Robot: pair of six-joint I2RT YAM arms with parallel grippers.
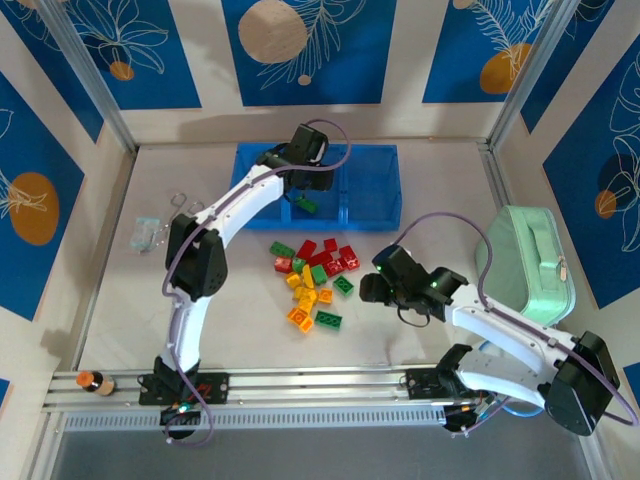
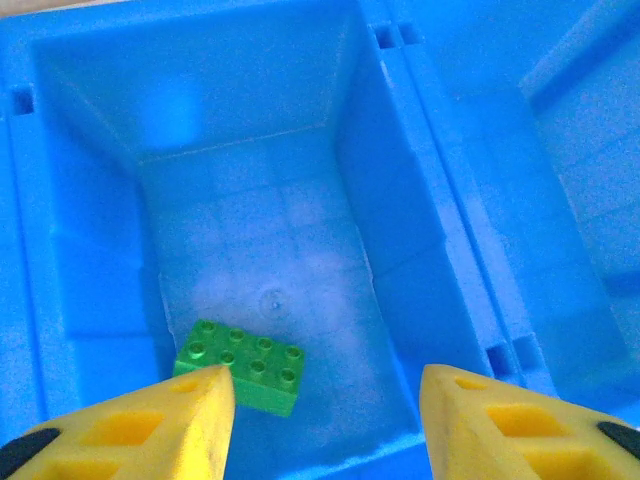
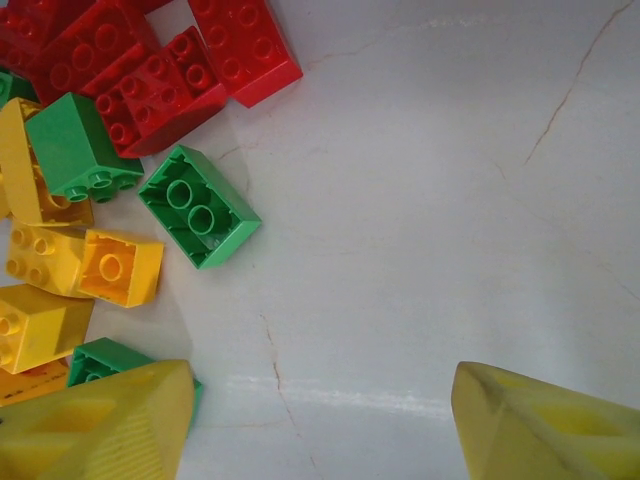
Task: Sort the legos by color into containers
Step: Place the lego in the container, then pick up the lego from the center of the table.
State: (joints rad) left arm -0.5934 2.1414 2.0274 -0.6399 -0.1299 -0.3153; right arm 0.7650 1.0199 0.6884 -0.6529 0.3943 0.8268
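The step in hand looks like the drop of a green piece into the tray. To finish it well, the left gripper (image 2: 326,398) should rise straight up, so that neither finger catches the compartment wall or nudges the brick, and only then swing toward the pile.

The left gripper's jaws stand wide apart and hold nothing. The green brick (image 2: 240,366) lies studs up on the compartment floor just beyond the left finger. That finger does not touch it. In the overhead view this looks like the middle of the three compartments of the blue tray (image 1: 375,160), and no other brick lies in it.

The right gripper (image 3: 320,405) is also spread wide and empty. It hangs over bare table (image 3: 450,200) at the right edge of the pile (image 1: 310,280). Nearest to it is an upturned green brick (image 3: 200,206), lying tilted with its hollow underside showing. Red bricks (image 3: 245,45) lie beyond it and yellow bricks (image 3: 120,268) to the side. For that pick the jaws should turn to match the brick's tilt and close across its short width, clear of its neighbours. The rest of the bricks lie unsorted on the table, near the tray's front edge.
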